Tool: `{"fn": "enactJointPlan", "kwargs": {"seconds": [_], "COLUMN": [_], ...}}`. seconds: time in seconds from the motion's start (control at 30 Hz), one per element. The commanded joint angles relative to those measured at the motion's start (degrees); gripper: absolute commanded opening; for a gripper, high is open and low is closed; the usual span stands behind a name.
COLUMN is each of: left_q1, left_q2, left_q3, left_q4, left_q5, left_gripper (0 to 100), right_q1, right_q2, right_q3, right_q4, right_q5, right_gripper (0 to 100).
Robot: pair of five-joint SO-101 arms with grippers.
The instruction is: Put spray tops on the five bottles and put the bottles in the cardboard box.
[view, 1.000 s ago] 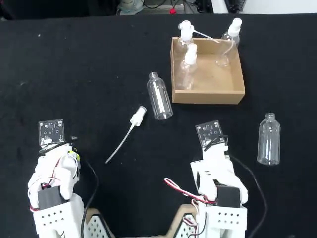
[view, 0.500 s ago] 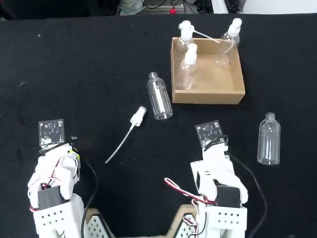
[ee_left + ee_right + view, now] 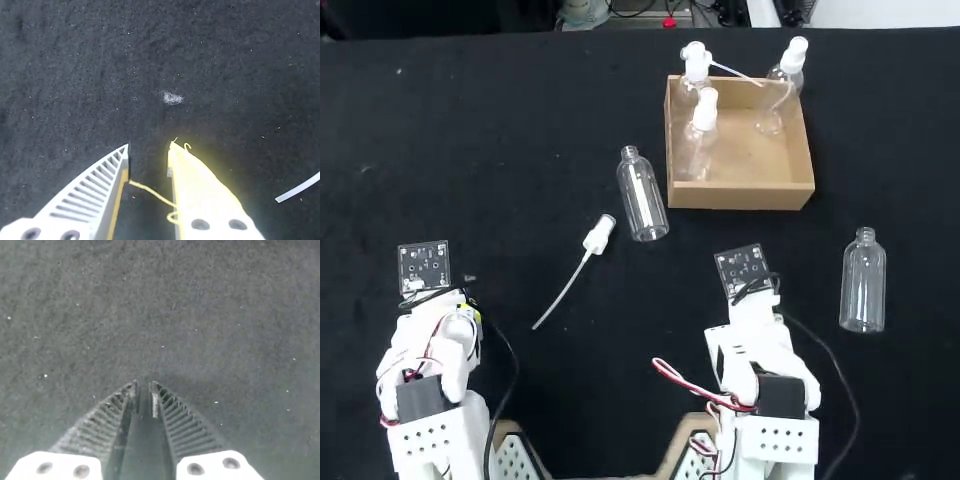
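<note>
Okay, nearest you: your left arm [image 3: 425, 335] and right arm [image 3: 757, 335] sit folded at the near edge of the table [image 3: 500, 130], well apart from each other. Your left tool [image 3: 149, 146] hangs over bare black cloth, fingers spread by a narrow gap, pinching nothing. A yellow thread [image 3: 150, 192] runs across that gap and a lint speck [image 3: 172, 98] lies on the cloth ahead of it. Your right tool [image 3: 143, 385] has its fingers almost pressed together, holding nothing, also over bare cloth.

Next out, the loose spray top [image 3: 598, 236] lies flat between the arms. Its head points toward the box and its thin tube trails back toward your left arm, with the tube end [image 3: 297, 192] showing at the edge of the left wrist view.

One uncapped bottle [image 3: 863, 280] lies off to your right, apart from everything. A second uncapped bottle [image 3: 642, 194] lies just beside the left wall of the cardboard box [image 3: 740, 190], neck pointing away from you.

Farther on, inside the box, three capped bottles: near-left one [image 3: 698, 135], far-left one [image 3: 692, 75], far-right one [image 3: 782, 85]. A thin white tube [image 3: 740, 74] crosses the far rim; you can't tell which top it belongs to.
</note>
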Motion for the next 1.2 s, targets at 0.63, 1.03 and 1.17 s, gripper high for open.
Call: {"fn": "enactJointPlan", "kwargs": {"seconds": [0.63,1.03,1.17], "left_q1": [-0.1,-0.2,-0.2], "left_q2": [-0.2,-0.2,-0.2], "left_q3": [1.3,1.3,1.3], "left_q4": [0.3,0.3,0.3], "left_q5": [-0.4,-0.4,-0.4], "left_gripper": [13,13,13], "right_q1": [-14.7,-15.1,-15.1], "right_q2": [-3.6,-3.7,-3.6], "right_q3": [-0.1,-0.1,-0.1], "right_q4": [0.4,0.4,0.4], "right_q5": [0.0,0.0,0.0], "right_gripper": [2.1,2.1,2.1]}}
